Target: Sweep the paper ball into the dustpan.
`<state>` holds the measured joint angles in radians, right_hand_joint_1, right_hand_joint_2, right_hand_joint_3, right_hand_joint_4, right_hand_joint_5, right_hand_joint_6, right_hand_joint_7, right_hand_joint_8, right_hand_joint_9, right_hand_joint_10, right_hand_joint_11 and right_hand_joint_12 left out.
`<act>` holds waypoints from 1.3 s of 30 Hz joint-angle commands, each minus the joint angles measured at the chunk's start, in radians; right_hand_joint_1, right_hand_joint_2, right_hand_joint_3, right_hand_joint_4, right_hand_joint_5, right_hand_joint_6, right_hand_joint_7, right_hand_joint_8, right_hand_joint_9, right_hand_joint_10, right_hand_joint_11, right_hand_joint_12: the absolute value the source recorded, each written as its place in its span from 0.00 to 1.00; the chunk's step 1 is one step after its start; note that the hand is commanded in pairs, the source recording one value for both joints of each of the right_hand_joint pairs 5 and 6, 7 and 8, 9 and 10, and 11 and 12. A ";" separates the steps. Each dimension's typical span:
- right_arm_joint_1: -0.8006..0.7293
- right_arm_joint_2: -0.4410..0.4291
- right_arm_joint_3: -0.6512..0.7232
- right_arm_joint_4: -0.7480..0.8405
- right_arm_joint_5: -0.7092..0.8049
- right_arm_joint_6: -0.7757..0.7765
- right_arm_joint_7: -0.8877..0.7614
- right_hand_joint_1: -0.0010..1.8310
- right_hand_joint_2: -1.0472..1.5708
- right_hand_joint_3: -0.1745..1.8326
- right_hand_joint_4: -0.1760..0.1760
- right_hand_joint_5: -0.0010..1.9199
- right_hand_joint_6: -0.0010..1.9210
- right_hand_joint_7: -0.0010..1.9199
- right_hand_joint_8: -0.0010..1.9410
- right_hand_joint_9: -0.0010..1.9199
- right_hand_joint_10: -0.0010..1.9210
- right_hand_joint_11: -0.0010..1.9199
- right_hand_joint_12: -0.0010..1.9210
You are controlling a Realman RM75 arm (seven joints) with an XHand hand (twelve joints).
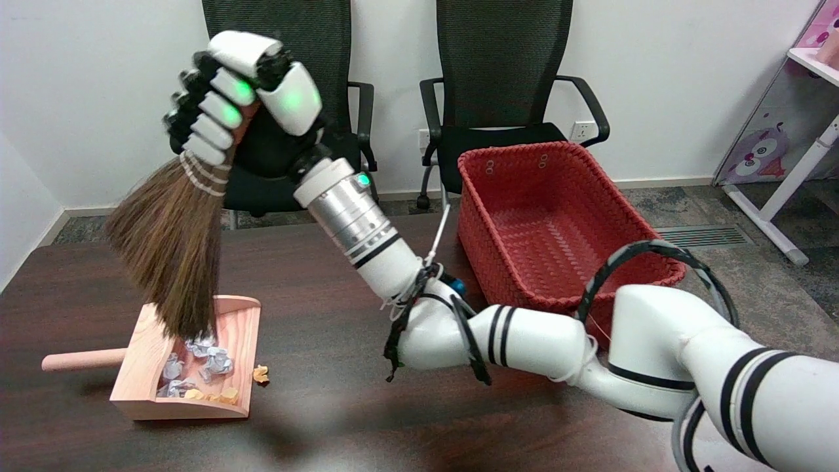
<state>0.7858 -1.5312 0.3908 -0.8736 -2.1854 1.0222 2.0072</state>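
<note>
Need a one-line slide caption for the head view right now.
Right hand holds the broom with bristle tips above the wooden dustpan and its paper balls; one scrap lies just outside.

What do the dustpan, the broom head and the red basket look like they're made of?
Dustpan: pale unfinished-looking wood, with visible grain.
Broom: brown natural fibre, probably straw or palm, its strands bound with pale cord.
Red basket: woven strips, likely plastic; the weave is slightly glossy and uniform.

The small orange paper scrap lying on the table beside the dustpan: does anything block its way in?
Nothing visible does: the orange paper scrap lies on bare dark table beside the wooden dustpan, whose right side wall stands between them.
</note>
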 commanded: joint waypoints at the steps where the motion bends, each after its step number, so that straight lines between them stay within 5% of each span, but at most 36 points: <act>1: -0.304 0.221 0.206 -0.579 0.300 -0.187 -0.969 0.42 0.89 0.98 0.49 1.00 1.00 1.00 0.99 1.00 1.00 1.00 1.00; 6: -0.396 0.174 0.178 -0.656 0.561 -0.172 -1.461 0.41 0.90 0.99 0.50 1.00 1.00 1.00 0.99 1.00 1.00 1.00 1.00; 17: -0.470 0.033 0.100 -0.731 0.797 -0.077 -2.079 0.42 0.94 0.95 0.52 1.00 1.00 1.00 0.99 1.00 1.00 1.00 1.00; 24: -0.476 -0.080 0.048 -0.678 0.799 -0.045 -2.276 0.42 0.97 0.96 0.52 1.00 1.00 1.00 0.99 1.00 1.00 1.00 1.00; 32: -0.456 -0.282 0.005 -0.447 0.778 -0.079 -2.565 0.43 0.98 0.99 0.53 1.00 1.00 1.00 0.99 1.00 1.00 1.00 1.00; 39: -0.428 -0.386 -0.023 -0.234 0.582 -0.103 -2.630 0.43 0.97 1.00 0.52 1.00 1.00 1.00 0.99 1.00 1.00 1.00 1.00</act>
<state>0.3676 -1.6291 0.4548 -1.4138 -1.5041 0.9484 -0.1137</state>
